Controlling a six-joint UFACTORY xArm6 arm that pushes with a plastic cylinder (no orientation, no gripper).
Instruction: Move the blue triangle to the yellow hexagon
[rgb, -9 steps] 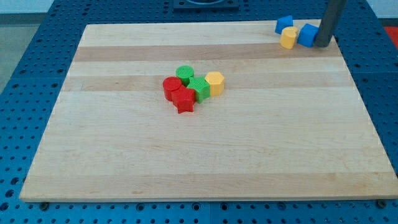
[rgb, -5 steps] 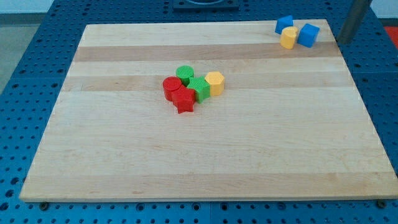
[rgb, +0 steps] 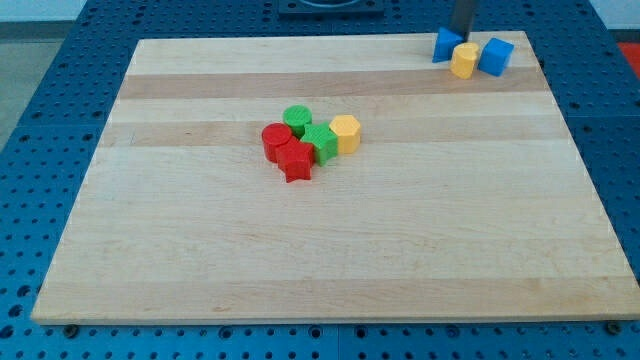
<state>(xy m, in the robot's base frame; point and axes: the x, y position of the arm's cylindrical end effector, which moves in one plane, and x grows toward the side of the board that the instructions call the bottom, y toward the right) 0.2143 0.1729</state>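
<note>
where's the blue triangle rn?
The blue triangle sits near the board's top edge toward the view's right, touching the left side of a yellow block, with my tip right behind it.

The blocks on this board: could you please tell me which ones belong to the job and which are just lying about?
Job:
blue triangle, with my tip at its top-right edge
yellow hexagon

Lying about:
yellow heart
blue cube
green cylinder
green block
red cylinder
red star
</note>
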